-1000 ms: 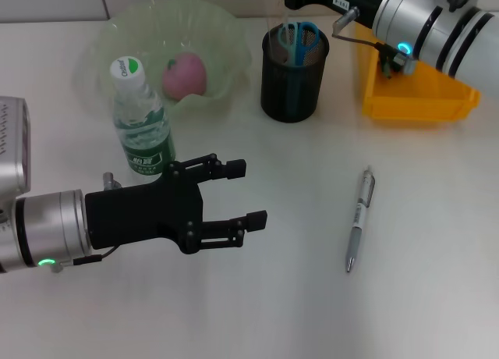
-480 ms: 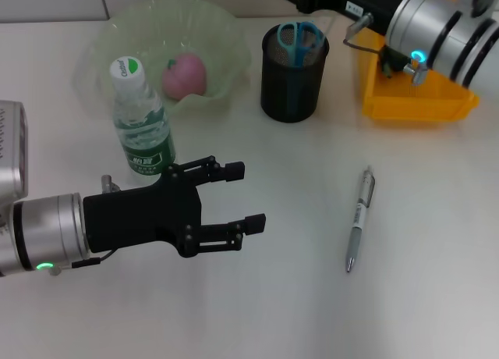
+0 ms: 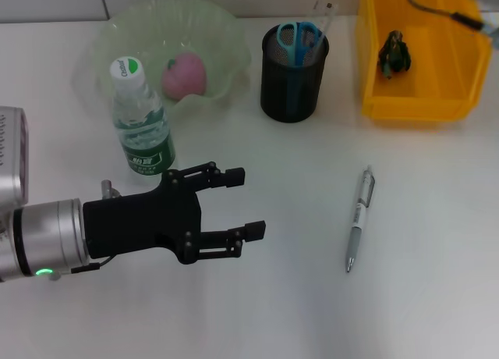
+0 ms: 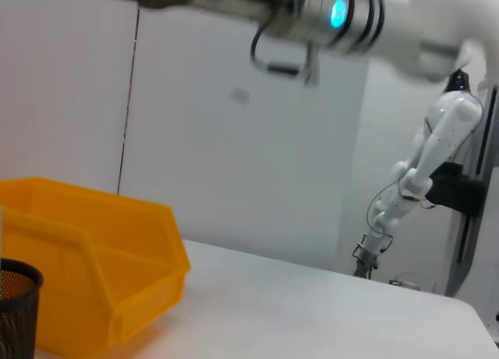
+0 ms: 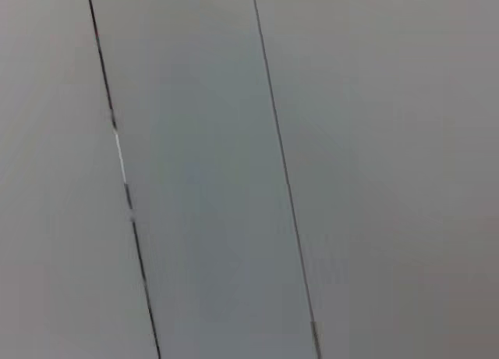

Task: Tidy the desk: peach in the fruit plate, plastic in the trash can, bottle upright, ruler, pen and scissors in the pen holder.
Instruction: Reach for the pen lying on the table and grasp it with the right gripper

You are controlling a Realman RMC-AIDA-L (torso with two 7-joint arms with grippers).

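White matte desk (image 3: pixel 437 218) carries a slim silver pen (image 3: pixel 359 221); black left hand (image 3: pixel 239 204) hovers, fingers apart.

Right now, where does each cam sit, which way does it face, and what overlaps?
Head: on the robot's head, looking forward and down at the desk; shows the left hand open, the bottle, the pen holder, the yellow bin and the pen.
Left wrist: on the left arm, low, facing across the desk toward a wall; the right arm passes overhead.
Right wrist: on the right arm, facing a blank panelled wall; no body shows.
Shared: head and left wrist both show the yellow bin and pen holder.
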